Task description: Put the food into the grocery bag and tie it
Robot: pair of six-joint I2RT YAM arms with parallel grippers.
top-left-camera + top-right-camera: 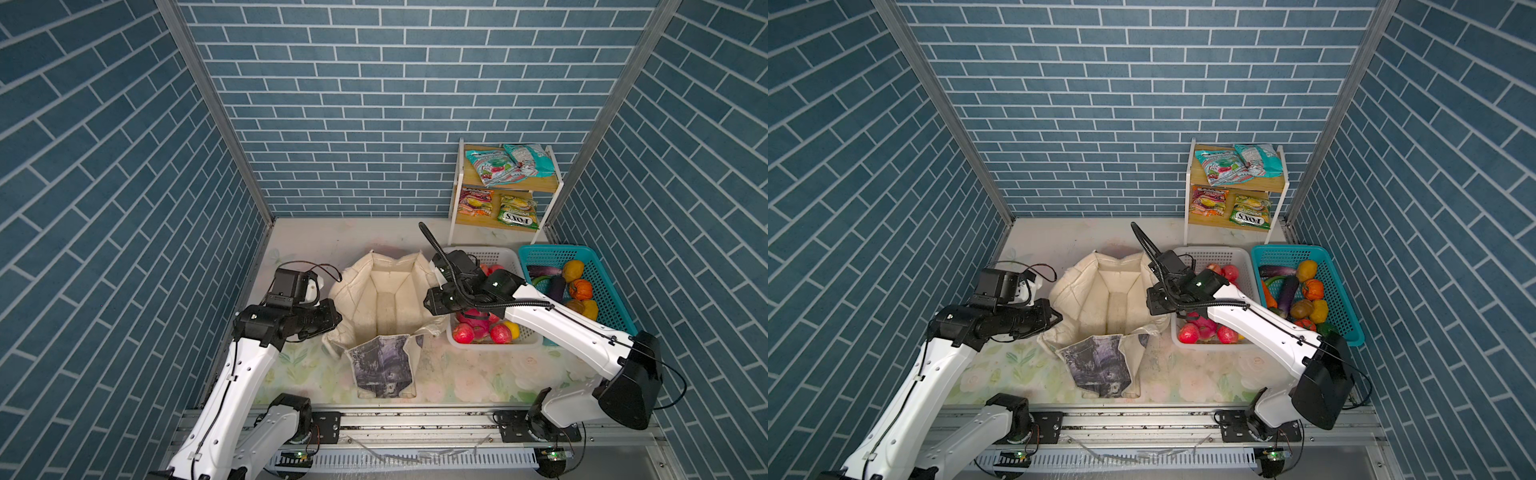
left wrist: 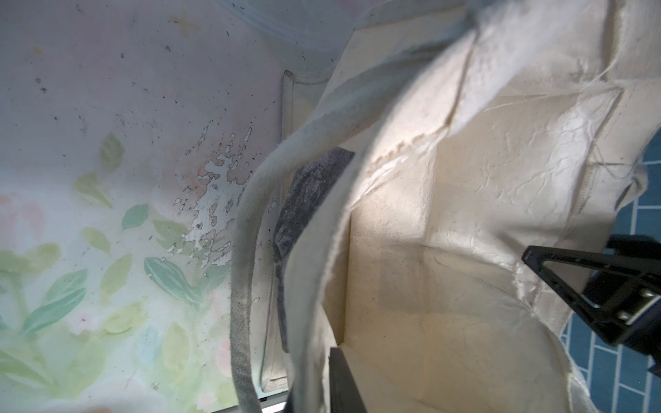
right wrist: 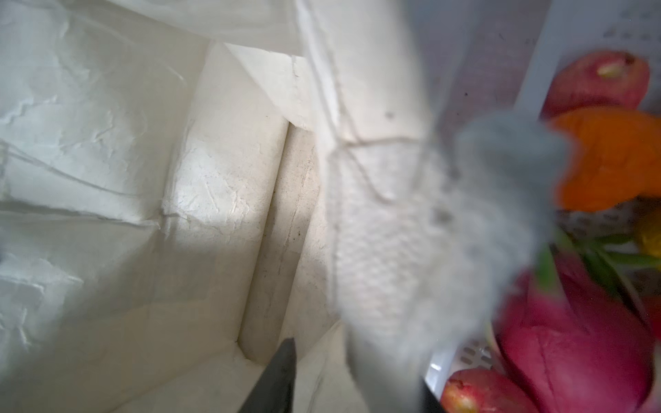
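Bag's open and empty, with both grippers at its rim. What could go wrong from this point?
The grocery bag is soft. With the left gripper and right gripper at opposite rims, letting go may let the mouth slump shut.
The loose handle beside the left rim could snag that gripper.
The white basket sits right beside the bag, so lifting an apple out may knock the rim.
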